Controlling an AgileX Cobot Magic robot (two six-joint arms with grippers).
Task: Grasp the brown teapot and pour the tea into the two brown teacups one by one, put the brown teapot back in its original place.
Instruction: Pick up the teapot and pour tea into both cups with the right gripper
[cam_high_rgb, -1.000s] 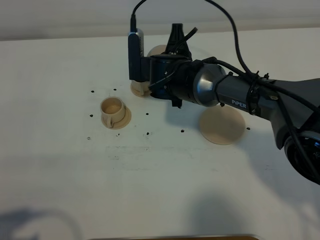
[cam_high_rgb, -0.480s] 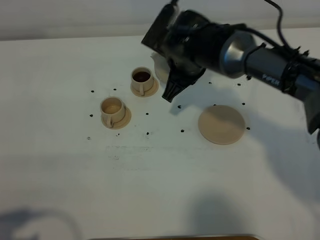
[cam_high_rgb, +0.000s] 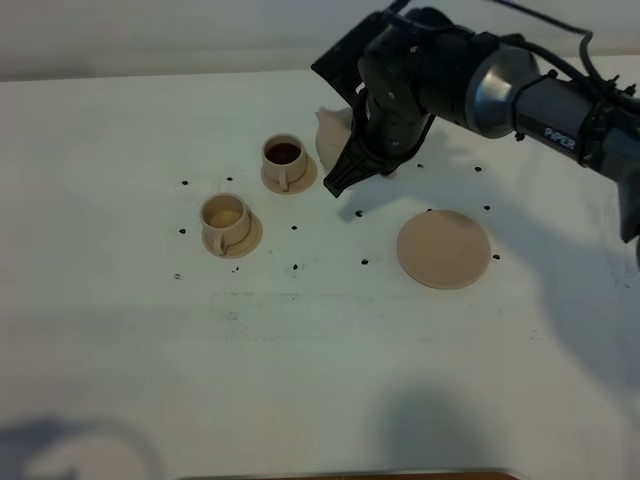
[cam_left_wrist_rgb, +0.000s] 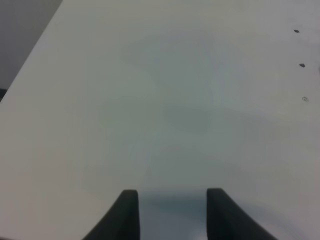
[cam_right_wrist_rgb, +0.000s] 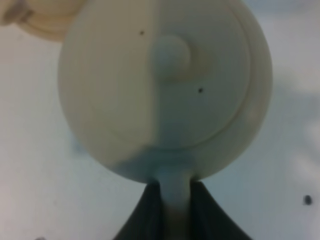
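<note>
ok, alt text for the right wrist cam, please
A pale tan teapot seen from above fills most of the frame, lid on, with the right gripper shut on its handle. Below it is a white table, and what looks like a cup on its saucer shows just past the pot's rim.

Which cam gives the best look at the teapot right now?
Right wrist: the brown teapot fills the frame from above, lid and knob clear, handle pinched in the right gripper. Exterior high shows only a sliver of teapot behind the arm. Left wrist: just table.
</note>
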